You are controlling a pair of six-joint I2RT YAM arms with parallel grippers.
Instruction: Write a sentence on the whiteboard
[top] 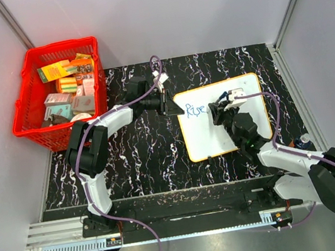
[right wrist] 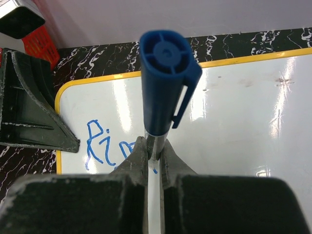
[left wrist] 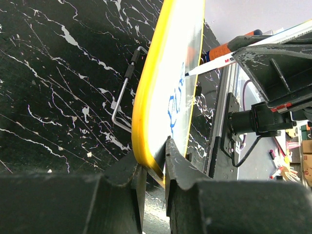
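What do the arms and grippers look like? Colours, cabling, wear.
The left arm and right arm have black joint housings and white links, with a loose purple cable along each. The left gripper and right gripper have matte black wedge-shaped fingers, scuffed grey at the edges. No markings or sleeves visible.

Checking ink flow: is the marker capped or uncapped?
Uncapped. The marker's bare tip is at the whiteboard in the left wrist view; the blue cap sits on its rear end.

Left fingers (left wrist: 123,182) and right fingers (right wrist: 133,165) are both clamped shut.
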